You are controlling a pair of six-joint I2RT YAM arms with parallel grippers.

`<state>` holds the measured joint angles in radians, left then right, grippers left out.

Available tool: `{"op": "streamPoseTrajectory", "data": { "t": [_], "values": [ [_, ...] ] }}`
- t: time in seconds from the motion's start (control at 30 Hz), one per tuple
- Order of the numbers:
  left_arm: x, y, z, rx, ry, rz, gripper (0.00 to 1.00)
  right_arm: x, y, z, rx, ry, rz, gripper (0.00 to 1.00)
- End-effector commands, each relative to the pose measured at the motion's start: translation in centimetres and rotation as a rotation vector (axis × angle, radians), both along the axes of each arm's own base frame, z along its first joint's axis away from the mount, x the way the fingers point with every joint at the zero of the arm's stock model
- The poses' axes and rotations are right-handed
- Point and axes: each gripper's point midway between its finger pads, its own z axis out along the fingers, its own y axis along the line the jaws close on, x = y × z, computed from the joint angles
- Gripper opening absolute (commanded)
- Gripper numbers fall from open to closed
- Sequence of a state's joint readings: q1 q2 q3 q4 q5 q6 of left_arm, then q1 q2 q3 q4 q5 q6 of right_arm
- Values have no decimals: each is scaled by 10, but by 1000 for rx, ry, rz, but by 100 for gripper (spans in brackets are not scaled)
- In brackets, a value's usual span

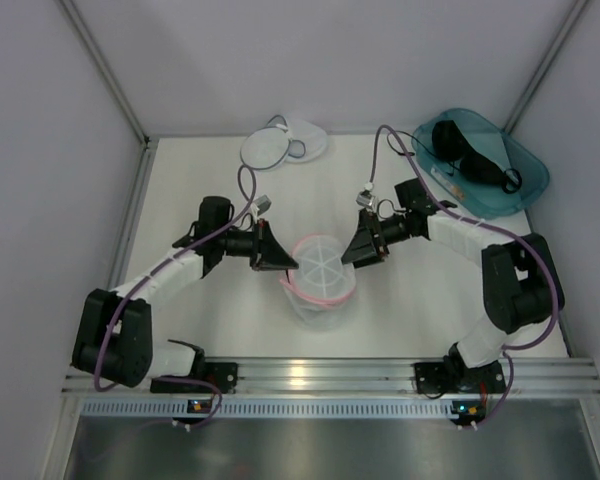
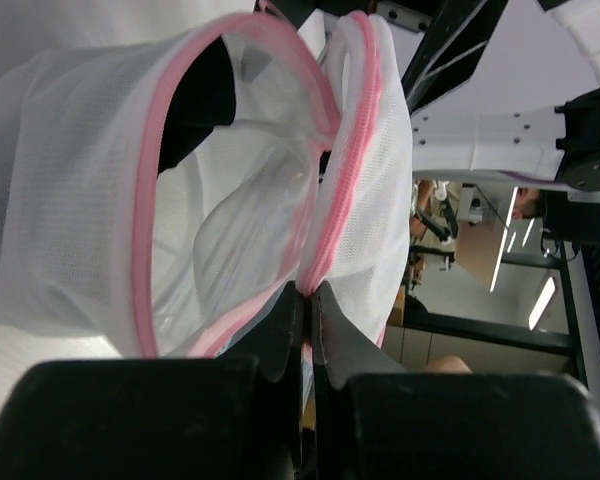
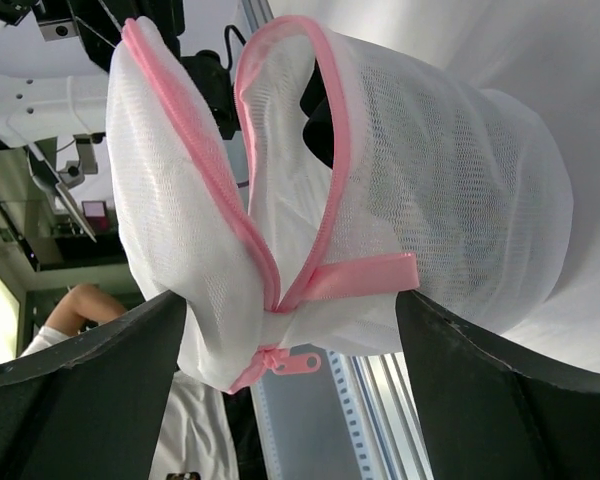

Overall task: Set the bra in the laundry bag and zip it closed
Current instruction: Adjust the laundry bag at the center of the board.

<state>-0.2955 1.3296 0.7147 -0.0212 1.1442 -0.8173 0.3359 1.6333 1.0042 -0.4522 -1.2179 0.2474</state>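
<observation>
Something black [image 1: 468,152] lies in the laundry bag. The laundry bag [image 1: 283,143], white mesh with a pink rim, is in the middle, between both grippers. In the middle, the pink-rimmed mesh bag [image 1: 322,278] is held up with its lid ajar. My left gripper [image 1: 285,262] [image 2: 310,290] is shut on its pink zip rim [image 2: 342,200]. My right gripper [image 1: 352,250] [image 3: 290,300] stands open on either side of the bag's closed end, above the pink zip pull [image 3: 300,362]. A dark shape [image 3: 320,125] shows in the opening; I cannot tell what it is.
White walls close in the table on the left, back and right. A metal rail [image 1: 320,378] with both arm bases runs along the near edge. Cables loop over both arms.
</observation>
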Motion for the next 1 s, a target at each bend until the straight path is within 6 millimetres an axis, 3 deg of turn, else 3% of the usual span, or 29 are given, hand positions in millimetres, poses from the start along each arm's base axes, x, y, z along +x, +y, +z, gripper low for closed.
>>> {"op": "streamPoseTrajectory", "data": {
  "t": [0.0, 0.1, 0.6, 0.73, 0.97],
  "values": [
    [-6, 10, -2, -13, 1, -64, 0, 13, 2, 1, 2, -47, -4, 87],
    [2, 22, -18, 28, -48, -69, 0, 17, 3, -2, 4, -32, -11, 87],
    [13, 36, -51, 171, -58, -64, 0, 19, 15, 3, 44, -3, -15, 79],
    [13, 37, -53, 187, -54, -70, 0, 23, 15, 4, 21, -39, -22, 78],
    [16, 39, -50, 207, -93, -69, 0, 38, 8, 26, 21, -92, -50, 79]
  ]
}}
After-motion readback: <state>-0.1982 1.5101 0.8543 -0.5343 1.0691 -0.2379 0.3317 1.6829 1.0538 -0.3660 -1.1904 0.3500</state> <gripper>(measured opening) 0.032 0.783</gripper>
